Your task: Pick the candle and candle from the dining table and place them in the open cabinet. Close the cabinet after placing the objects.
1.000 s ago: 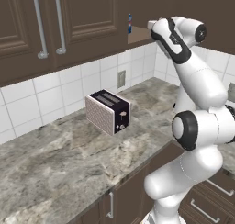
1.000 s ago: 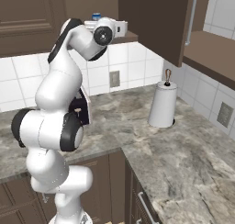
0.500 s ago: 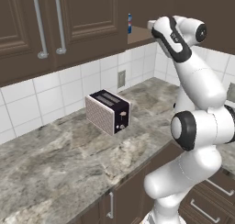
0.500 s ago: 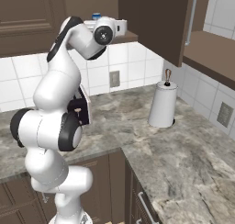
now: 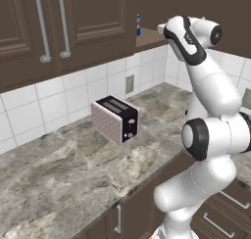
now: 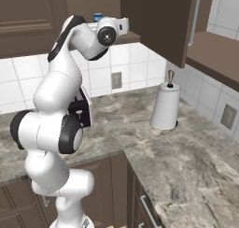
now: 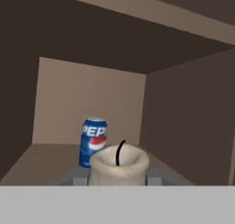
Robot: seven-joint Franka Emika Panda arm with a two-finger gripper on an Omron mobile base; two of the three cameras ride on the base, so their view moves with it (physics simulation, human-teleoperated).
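In the hand view the short pale beige candle (image 7: 119,165) with its dark wick stands upright between my fingers (image 7: 76,175), and my gripper (image 7: 118,176) is shut on it. It is inside the open cabinet (image 7: 87,99), just over the shelf floor. A blue can (image 7: 93,142) stands right behind the candle. In the left base view my gripper (image 5: 161,28) reaches over the cabinet shelf (image 5: 148,39) near the can (image 5: 138,25). The right base view shows the hand (image 6: 123,25) at the shelf, beside the cabinet's open door (image 6: 158,21). The orange taper candle and the dining table are out of view.
A toaster (image 5: 115,118) sits on the marble counter (image 5: 59,174) below the closed upper doors with long bar handles (image 5: 42,27). A paper towel roll (image 6: 165,106) stands in the counter's corner. Drawer fronts run under the counter edge.
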